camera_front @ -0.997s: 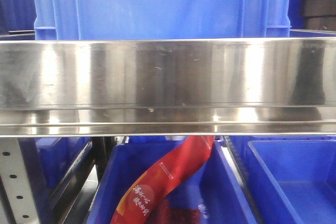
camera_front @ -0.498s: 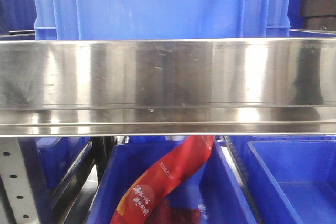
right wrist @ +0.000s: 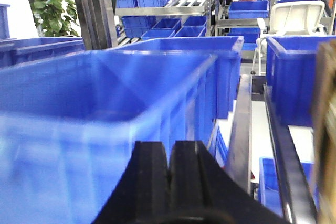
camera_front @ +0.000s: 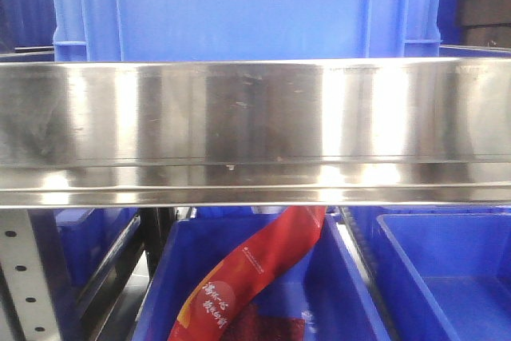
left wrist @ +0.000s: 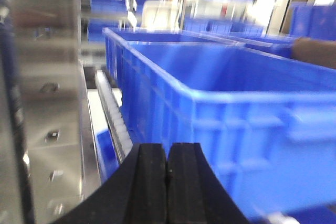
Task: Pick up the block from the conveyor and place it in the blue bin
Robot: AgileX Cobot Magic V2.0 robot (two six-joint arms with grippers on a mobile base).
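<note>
Two end effectors were pressed closed and empty: the left end effector [left wrist: 167, 174] beside a blue bin [left wrist: 252, 108], the right end effector [right wrist: 169, 177] before another blue crate [right wrist: 105, 108]. Risk, as judged: with block and conveyor in no view, any reach would go blind and could strike a bin wall or the steel rail [camera_front: 255, 125]. Block's appearance could not be recorded.

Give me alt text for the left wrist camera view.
The left arm's black end effector, its two pads pressed together on nothing, points toward a large blue plastic bin. A blurred steel frame stands left; no block is visible.
</note>
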